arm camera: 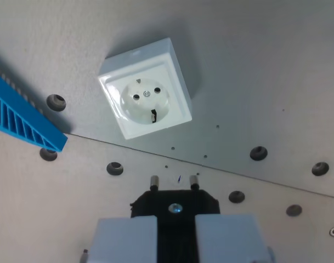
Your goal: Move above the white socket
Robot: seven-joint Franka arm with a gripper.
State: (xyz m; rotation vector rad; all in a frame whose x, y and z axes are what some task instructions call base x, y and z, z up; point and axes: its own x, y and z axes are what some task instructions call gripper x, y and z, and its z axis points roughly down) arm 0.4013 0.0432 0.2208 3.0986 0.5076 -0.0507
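White socket (145, 97) sits tilted on tabletop (254, 66), no readable writing; tool (175, 233) clenched on black plug (175, 204), pins toward socket.

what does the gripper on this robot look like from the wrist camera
The gripper shows two pale grey, blocky jaws with flat faces and squared corners at the bottom of the wrist view. A black plug sits between them. No cables, labels or markings are visible on them, and the arm itself is out of view.
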